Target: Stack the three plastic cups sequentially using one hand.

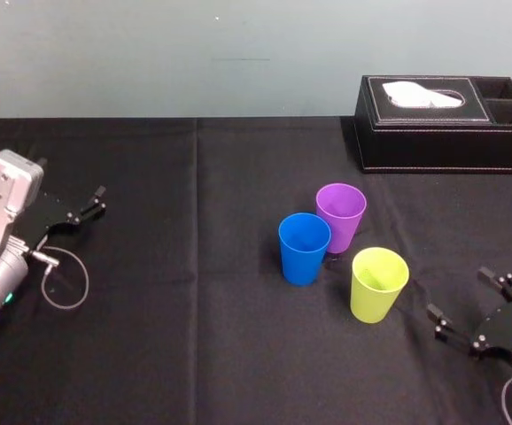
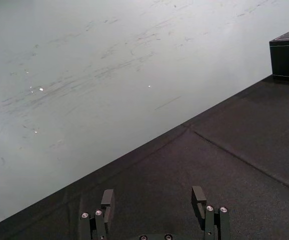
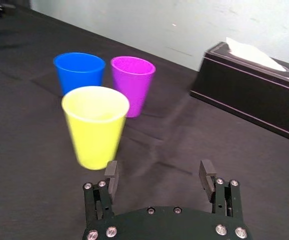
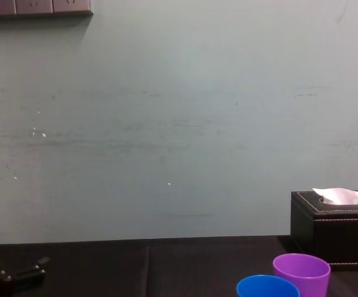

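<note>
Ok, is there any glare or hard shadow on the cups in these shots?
Head view: the blue cup, purple cup and yellow-green cup are evenly lit with no glare, and their shadows barely show on the black cloth. Right wrist view: soft light, only faint shading on the cloth beside the cups. Left wrist view: tiny bright specks on the wall.

Pale grey-green wall (image 4: 166, 124) (faintly scratched) behind a black-clothed table (image 1: 194, 354).

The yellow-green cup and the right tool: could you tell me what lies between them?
Only bare tablecloth separates yellow-green cup and right tool, per the head view.
</note>
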{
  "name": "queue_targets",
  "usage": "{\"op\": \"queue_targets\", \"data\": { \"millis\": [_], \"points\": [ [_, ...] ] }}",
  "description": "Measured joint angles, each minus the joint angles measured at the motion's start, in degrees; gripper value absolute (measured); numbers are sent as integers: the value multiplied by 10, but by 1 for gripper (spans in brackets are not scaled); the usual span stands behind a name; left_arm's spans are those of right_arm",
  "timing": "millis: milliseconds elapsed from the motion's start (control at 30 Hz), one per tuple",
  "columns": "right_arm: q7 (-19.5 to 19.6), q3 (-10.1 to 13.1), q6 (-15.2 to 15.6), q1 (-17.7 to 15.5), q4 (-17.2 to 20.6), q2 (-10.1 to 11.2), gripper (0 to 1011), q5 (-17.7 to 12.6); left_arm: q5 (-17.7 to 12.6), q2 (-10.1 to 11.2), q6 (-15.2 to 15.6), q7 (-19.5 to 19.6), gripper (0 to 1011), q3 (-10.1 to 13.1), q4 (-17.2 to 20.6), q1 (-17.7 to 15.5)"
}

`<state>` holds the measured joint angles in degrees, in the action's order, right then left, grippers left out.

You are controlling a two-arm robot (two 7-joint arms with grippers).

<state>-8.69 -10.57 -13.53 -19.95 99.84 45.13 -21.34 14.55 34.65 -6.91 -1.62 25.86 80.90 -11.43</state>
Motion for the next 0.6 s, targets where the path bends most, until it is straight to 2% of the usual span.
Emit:
{"op": "queue_targets", "data": {
  "millis": [200,600],
  "points": [
    [-24,-10,-16,0,0,-15,1003,1,0,0,0,0,1011,0,0,0],
    [-58,-28,-17,26,-14,-55,1003,3,0,0,0,0,1011,0,0,0]
  ]
}}
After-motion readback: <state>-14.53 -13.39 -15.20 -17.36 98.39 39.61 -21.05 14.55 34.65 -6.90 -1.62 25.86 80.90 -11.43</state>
